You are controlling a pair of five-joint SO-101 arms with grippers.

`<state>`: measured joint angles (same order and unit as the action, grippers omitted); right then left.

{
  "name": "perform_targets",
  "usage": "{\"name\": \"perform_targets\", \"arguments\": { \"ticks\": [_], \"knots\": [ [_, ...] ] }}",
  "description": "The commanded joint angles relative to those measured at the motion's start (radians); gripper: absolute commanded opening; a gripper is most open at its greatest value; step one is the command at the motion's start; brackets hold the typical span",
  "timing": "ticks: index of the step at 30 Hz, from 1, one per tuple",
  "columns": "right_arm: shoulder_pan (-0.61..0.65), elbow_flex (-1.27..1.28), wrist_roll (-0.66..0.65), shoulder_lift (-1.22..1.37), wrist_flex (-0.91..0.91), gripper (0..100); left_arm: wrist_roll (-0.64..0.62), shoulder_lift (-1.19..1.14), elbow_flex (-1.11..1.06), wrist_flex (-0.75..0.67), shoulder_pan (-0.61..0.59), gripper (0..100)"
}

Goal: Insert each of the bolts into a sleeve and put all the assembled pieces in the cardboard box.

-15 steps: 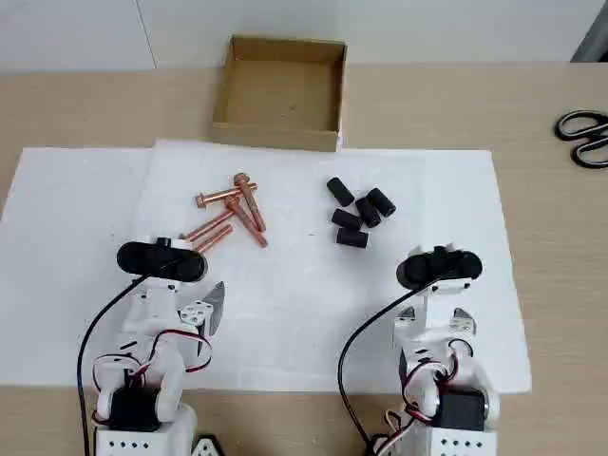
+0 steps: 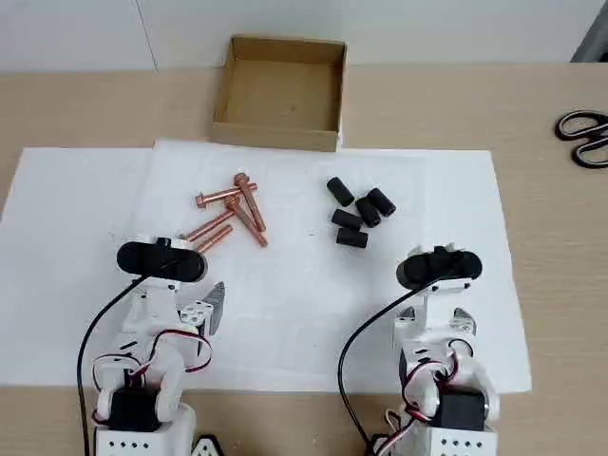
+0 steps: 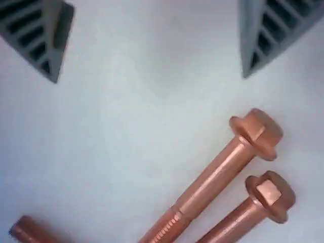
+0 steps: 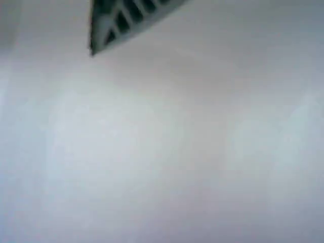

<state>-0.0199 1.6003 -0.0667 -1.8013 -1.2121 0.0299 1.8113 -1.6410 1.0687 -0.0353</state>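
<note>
- so, your left gripper (image 3: 149,76) has its jaws spread wide with nothing between them. it hangs over the white paper (image 2: 285,323), near the paper's front-left part.
- in the left wrist view, two of the bolts (image 3: 223,167) lie side by side on the paper just past that gripper. their flanged hex heads are close together, and the tip of a third one pokes in at the picture's edge.
- your right gripper (image 4: 116,30) is over bare paper near the sheet's front-right part. i honestly can't tell how far open it is or whether it holds anything.
- from the high view there are five copper bolts in a loose pile, left of the paper's middle and closer to its far edge. a few of them cross or touch each other. the nearest two lie parallel, right by the black camera on your left arm (image 2: 157,285).
- five black sleeves (image 2: 351,238) sit in their own little cluster right of the paper's middle. they're well apart from the bolts, so no bolt is in a sleeve yet.
- the cardboard box (image 2: 275,135) sits open side up on the table (image 2: 76,104) at the paper's far edge, left of centre. its near wall is right on that edge.
- a pair of scissors (image 2: 584,138) lies on the bare table by its right edge, off the paper.
</note>
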Motion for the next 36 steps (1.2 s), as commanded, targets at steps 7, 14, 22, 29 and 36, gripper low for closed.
{"name": "perform_targets", "arguments": {
  "ticks": [7,14,22,29,36],
  "knots": [
    [-0.004,-0.005,0.002,-0.01,0.016,25.6,0.006,0.009,0.004,-0.025,-0.008,22],
    [-0.004,-0.005,0.002,-0.01,0.016,25.6,0.006,0.009,0.004,-0.025,-0.008,22],
    [-0.004,-0.005,0.002,-0.01,0.016,25.6,0.006,0.009,0.004,-0.025,-0.008,22],
    [-0.004,-0.005,0.0,-0.01,0.016,25.6,0.006,0.009,0.004,-0.025,-0.008,22],
    [-0.004,-0.005,0.0,-0.01,0.016,25.6,0.006,0.009,0.002,-0.029,0.075,22]
  ]
}}
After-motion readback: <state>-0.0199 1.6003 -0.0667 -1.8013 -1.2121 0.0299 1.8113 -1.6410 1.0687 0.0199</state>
